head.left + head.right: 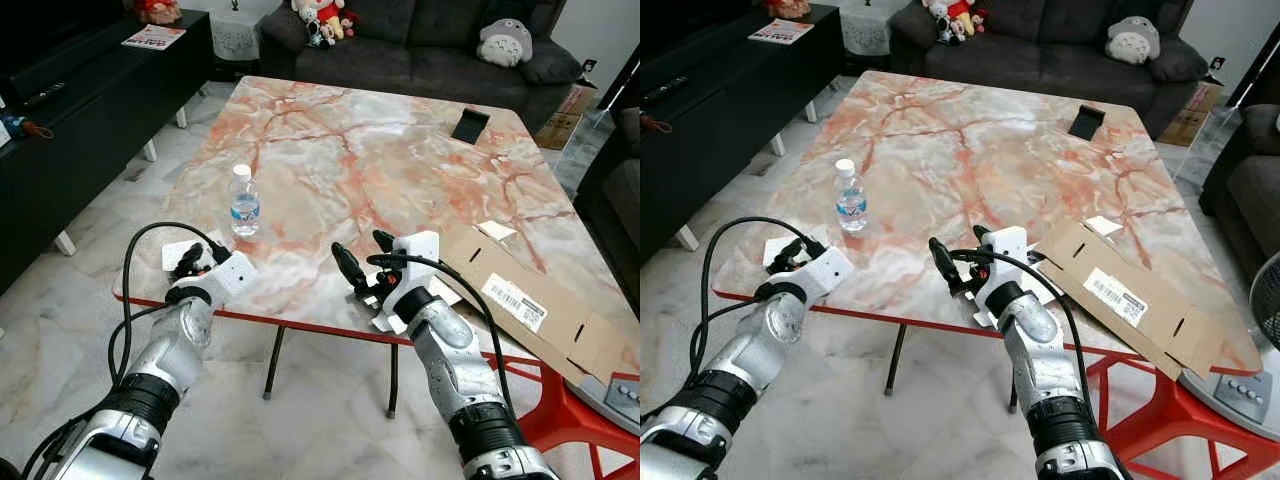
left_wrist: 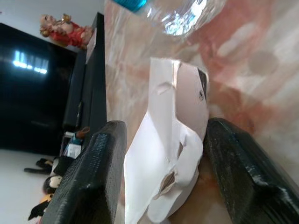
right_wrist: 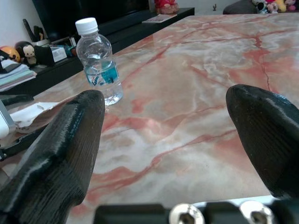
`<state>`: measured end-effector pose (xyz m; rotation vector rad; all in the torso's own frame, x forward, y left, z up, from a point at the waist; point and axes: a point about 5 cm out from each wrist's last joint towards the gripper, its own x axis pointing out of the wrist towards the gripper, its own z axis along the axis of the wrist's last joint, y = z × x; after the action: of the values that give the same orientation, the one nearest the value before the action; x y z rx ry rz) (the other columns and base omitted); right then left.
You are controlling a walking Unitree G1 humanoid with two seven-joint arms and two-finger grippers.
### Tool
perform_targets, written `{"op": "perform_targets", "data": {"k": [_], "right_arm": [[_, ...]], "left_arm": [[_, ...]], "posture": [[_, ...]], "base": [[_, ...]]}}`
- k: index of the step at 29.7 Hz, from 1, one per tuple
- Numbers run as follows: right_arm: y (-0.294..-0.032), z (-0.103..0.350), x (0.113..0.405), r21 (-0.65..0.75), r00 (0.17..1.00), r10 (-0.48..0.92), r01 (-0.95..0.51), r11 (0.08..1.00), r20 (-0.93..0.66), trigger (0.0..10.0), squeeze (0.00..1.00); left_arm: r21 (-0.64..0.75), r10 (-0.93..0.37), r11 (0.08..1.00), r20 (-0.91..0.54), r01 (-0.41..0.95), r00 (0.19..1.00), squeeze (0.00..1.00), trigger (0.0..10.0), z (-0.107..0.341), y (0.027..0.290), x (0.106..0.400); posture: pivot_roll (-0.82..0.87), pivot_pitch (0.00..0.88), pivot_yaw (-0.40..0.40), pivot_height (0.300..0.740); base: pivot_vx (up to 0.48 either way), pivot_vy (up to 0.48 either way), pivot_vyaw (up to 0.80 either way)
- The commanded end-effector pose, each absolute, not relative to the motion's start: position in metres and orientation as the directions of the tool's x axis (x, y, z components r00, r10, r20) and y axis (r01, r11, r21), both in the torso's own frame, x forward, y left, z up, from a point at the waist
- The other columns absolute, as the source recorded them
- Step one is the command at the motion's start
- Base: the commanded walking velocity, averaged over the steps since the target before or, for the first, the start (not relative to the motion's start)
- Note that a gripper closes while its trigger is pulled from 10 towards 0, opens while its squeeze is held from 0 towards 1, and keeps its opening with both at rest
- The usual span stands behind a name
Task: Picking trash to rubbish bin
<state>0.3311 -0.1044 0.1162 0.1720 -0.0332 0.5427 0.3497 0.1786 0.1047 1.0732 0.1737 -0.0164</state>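
The left gripper [image 1: 190, 262] hangs at the table's [image 1: 400, 150] near left edge, fingers [image 2: 93, 177] spread wide either side of the torn paper [image 2: 173, 154], its length running along them, while the right gripper [image 1: 362, 262], also wide open and empty, faces the bottle [image 1: 243, 200].

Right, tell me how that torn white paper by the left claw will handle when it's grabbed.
The torn white paper looks thin and creased, so it will probably crumple between the left claw fingers. It seems light, likely sliding on the glossy marble table. It is bent up off the table, so pinching an edge may be easy.
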Motion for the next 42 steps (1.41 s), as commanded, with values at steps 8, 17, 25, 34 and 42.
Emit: {"op": "perform_targets", "data": {"k": [8,17,25,34,42], "right_arm": [[-0.108,0.119,0.331,0.150,0.859,0.504,-0.511,0.846,0.084,10.0,0.00],[-0.108,0.120,0.332,0.149,0.860,0.503,-0.509,0.847,0.084,10.0,0.00],[-0.107,0.120,0.333,0.149,0.861,0.501,-0.508,0.848,0.086,10.0,0.00],[-0.108,0.119,0.334,0.152,0.865,0.495,-0.503,0.851,0.085,10.0,0.00],[-0.107,0.120,0.335,0.162,0.870,0.483,-0.493,0.855,0.102,10.0,0.00]], "left_arm": [[0.876,0.073,0.471,-0.160,0.107,0.984,0.00,0.0,0.104,0.174,0.352],[0.873,0.073,0.475,-0.161,0.108,0.984,0.00,0.0,0.103,0.172,0.353],[0.878,0.083,0.471,-0.145,0.089,0.986,0.00,0.0,0.103,0.173,0.353],[0.882,0.114,0.472,-0.055,-0.005,0.992,0.00,0.0,0.108,0.177,0.350],[0.734,0.202,0.640,0.124,-0.227,0.972,0.00,4.9,0.121,0.174,0.338]], "posture": [[-0.02,0.071,-0.114,0.740],[-0.02,0.065,-0.116,0.740],[-0.02,0.061,-0.114,0.740],[-0.01,0.055,-0.112,0.740],[-0.01,0.046,-0.102,0.740]], "base": [[0.000,0.000,0.00],[0.000,0.000,0.00],[0.000,0.000,0.00],[0.000,0.000,0.00],[0.000,0.000,0.00]]}}
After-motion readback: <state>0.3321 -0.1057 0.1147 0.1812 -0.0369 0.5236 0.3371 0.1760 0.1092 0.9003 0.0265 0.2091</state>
